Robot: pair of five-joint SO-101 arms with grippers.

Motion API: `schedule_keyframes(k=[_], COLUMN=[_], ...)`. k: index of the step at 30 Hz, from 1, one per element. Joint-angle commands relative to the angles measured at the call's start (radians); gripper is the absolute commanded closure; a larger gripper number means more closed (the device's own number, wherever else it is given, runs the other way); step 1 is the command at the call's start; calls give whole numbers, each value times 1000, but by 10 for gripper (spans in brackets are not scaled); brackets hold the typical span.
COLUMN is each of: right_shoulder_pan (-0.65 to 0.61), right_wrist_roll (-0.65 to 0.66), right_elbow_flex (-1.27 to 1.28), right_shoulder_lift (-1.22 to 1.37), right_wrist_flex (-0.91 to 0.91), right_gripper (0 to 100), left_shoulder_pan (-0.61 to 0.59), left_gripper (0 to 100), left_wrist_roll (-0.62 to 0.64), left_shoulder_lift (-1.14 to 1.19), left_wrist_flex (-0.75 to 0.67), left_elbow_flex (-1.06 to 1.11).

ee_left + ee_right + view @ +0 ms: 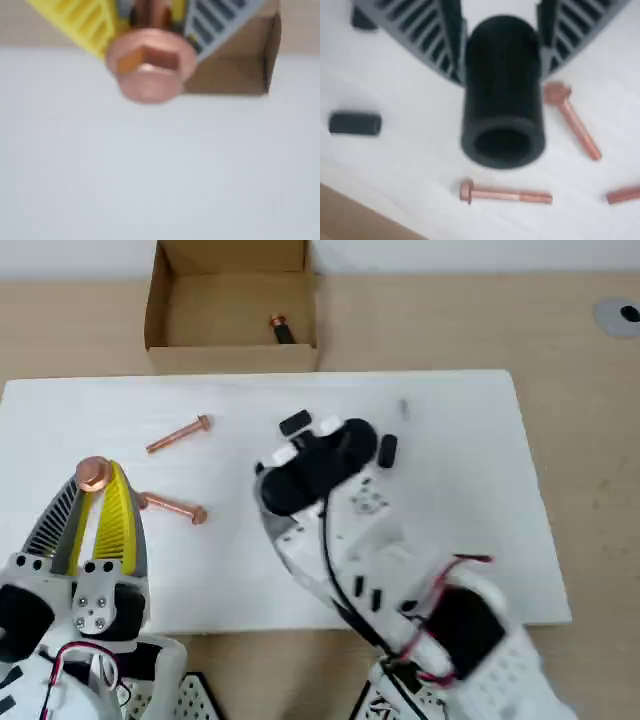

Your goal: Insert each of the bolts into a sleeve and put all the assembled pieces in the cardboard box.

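Two loose bolts (180, 435) (172, 506) lie flat on the white board (450, 540) that covers the wooden worktop (580, 440), one nearer the cardboard box (160, 310), the other nearer the arms, well apart from each other. The left hand (97, 488) sits over the board's left part, just beside the nearer loose bolt. Its yellow finger (80, 20) and grey finger (220, 20) are closed on a third bolt (150, 62), gripping the shank so that the flanged hex head sticks out past the fingertips. In the left wrist view the box stands behind that head.

The right hand (502, 45) is over the middle of the board. Its two dark ribbed fingers are clamped on either side of a black sleeve (502, 115), whose open bore faces the wrist camera and juts out beyond the fingertips. Two more black sleeves (294, 423) (388, 450) rest on the board just beside this hand, one toward the box, one to its right side in the high view.

The box stands on the worktop beyond the board's far edge, open at the top. One assembled piece (281, 328), a copper bolt seated in a black sleeve, lies inside it near the right wall.
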Motion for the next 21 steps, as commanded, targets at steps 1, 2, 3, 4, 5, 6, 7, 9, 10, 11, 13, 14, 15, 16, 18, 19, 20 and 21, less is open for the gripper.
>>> schedule_keyframes(k=[1,2,3,4,5,6,7,9,10,11,13,14,15,16,18,19,20,21], right_shoulder_pan=[-15,-15,-15,-15,-15,-15,-15,-15,-15,-15,-15,-15,-15,-15,-15,-15,-15,-15], right_wrist_roll=[-9,-11,-11,-11,-11,-11,-11,-11,-11,-11,-11,-11,-11,-11,-25,-41,-55,-66], right_elbow_flex=[150,191,231,265,295,318,337,357,363,363,363,361,358,358,358,358,358,357], right_shoulder_lift=[-25,-25,-25,-25,-25,-25,-25,-25,-25,-25,-30,-31,-31,-31,-31,-31,-33,-33], right_wrist_flex=[-239,-293,-345,-390,-430,-462,-486,-508,-509,-509,-509,-509,-509,-511,-509,-509,-508,-508], right_gripper=[988,988,988,988,988,988,988,988,988,988,988,988,988,988,988,988,988,988], left_shoulder_pan=[9,9,9,9,9,11,11,12,20,40,95,127,160,190,244,267,284,296], left_gripper=[994,994,994,994,994,994,994,994,994,994,994,994,994,994,995,995,995,995], left_wrist_roll=[-8,-6,-5,-5,-5,-5,-5,-2,3,14,25,25,25,25,26,26,26,26], left_shoulder_lift=[5,7,7,10,19,35,54,102,128,156,213,242,271,300,346,364,378,384], left_wrist_flex=[-60,-68,-72,-77,-84,-92,-98,-115,-120,-120,-115,-114,-114,-114,-114,-114,-114,-114], left_elbow_flex=[-41,-41,-41,-41,-41,-48,-51,-66,-83,-103,-140,-152,-161,-167,-169,-167,-164,-161])
